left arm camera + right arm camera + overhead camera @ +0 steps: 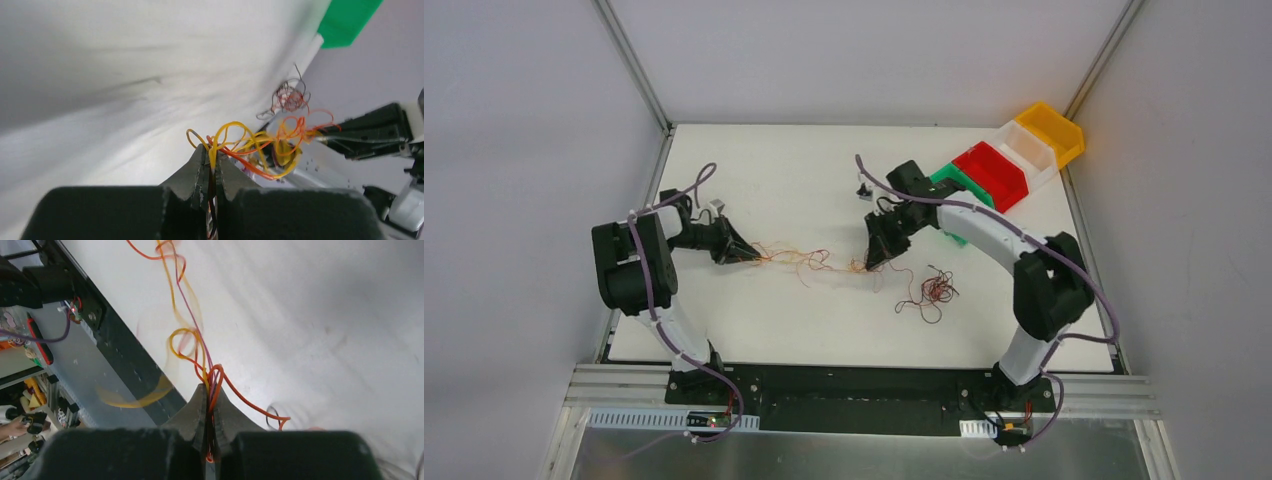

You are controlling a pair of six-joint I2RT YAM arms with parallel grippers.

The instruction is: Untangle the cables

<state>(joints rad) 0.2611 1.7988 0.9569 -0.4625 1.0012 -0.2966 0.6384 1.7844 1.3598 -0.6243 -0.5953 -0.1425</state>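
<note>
The left gripper (746, 257) is clenched on one end of the hair-thin curly red, orange and yellow cables (809, 258). The right gripper (870, 262) is clenched on the other end, and the strands stretch between them over the middle of the white table (804, 170). A loose dark red-brown wire clump (936, 289) lies just right of the right gripper. At the far right stand a green bin (952, 183), a red bin (992, 172), a white bin (1030, 150) and a yellow bin (1052, 130).

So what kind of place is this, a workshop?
Likely a robotics lab test cell: two robot arms bolted to a white table inside plain panel walls, holding thin cables, coloured plastic bins nearby.
</note>
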